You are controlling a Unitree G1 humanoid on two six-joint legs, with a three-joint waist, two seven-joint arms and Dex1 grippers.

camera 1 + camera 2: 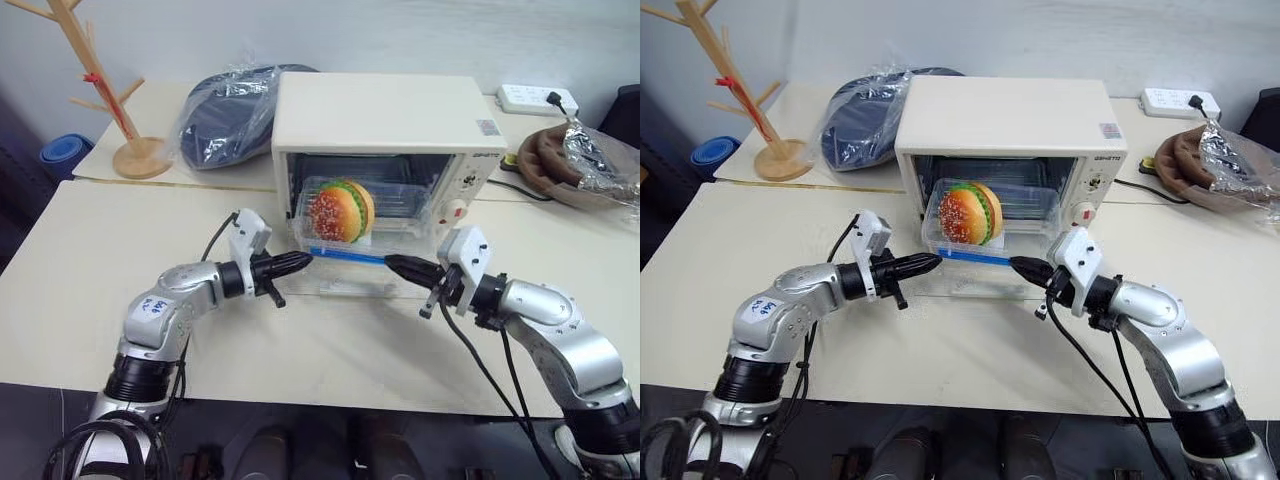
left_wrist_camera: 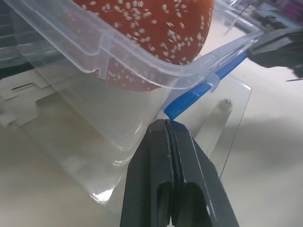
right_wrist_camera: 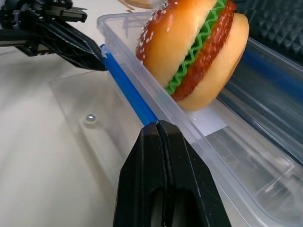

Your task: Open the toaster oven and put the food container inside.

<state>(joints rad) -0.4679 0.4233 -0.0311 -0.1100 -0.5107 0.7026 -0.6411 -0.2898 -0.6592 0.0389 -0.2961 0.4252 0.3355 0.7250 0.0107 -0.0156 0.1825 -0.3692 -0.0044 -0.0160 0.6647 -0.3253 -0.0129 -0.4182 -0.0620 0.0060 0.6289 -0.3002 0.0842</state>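
Bright even light; soft shadows

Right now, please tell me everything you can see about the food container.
The food container is a clear plastic rectangular box with no lid on it, a blue clip strip along its near side and a toy hamburger standing on edge inside. It sits half inside the toaster oven, over the lowered glass door. The left gripper and right gripper, jaws shut, touch the two ends of the blue strip.
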